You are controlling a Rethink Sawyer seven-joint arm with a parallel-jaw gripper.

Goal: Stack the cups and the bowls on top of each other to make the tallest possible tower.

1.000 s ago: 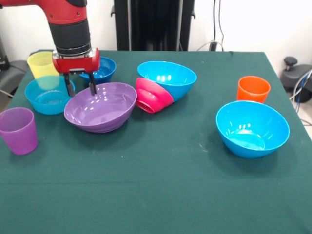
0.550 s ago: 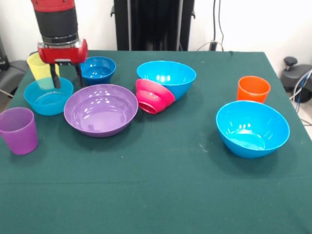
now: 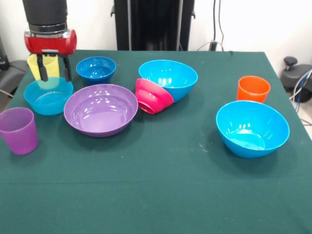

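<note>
Your hand (image 3: pixel 54 75) hangs with fingers apart above the light blue glossy plastic bowl (image 3: pixel 48 96), gripping nothing

The tabletop (image 3: pixel 161 195) stretches wide under a dark green cloth, smooth and flat. Behind its far edge rises a black upright column (image 3: pixel 153 24) against a white wall (image 3: pixel 253 24). Cables (image 3: pixel 218 24) hang down that wall, right of the column. Off the right edge sits a black knobbed object (image 3: pixel 291 63), with more cables (image 3: pixel 302 87) beside it.
</note>
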